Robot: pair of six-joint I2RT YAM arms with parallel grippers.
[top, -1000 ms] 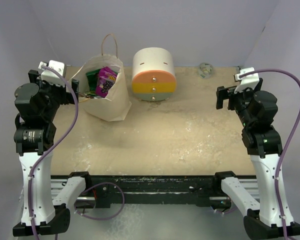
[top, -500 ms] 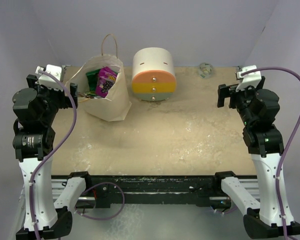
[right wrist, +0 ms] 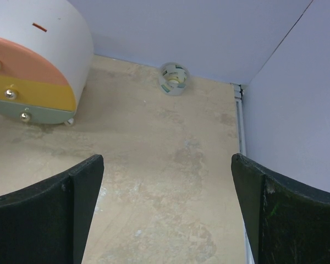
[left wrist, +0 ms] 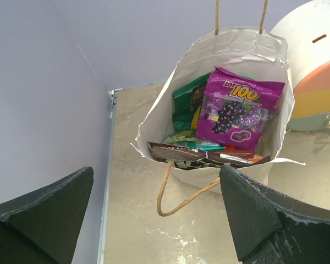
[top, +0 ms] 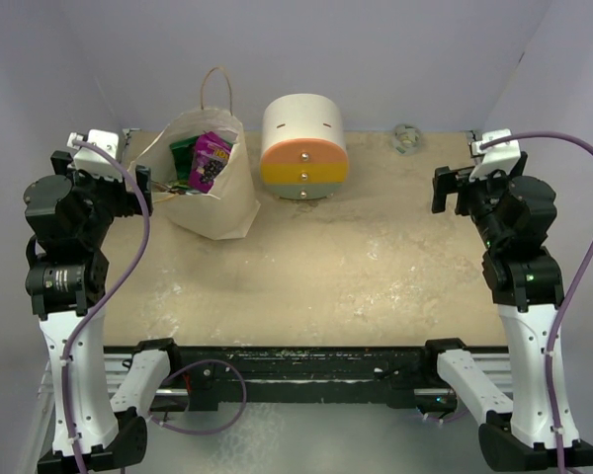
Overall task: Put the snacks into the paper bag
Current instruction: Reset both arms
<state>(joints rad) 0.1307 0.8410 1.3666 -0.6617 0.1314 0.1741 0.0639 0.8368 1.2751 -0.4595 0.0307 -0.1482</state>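
Snacks [left wrist: 239, 113] lie inside the upright paper bag [top: 222, 212] at far left, and with left gripper [left wrist: 157, 170] and right gripper [right wrist: 168, 159] wide open and empty, the left could snag the drooping handle [left wrist: 176, 203] and tip it.

The top camera looks down from behind the arms [top: 69, 257]. Wrist cameras peer ahead between their fingers [left wrist: 38, 214], sharing the drawer container [top: 303, 148].
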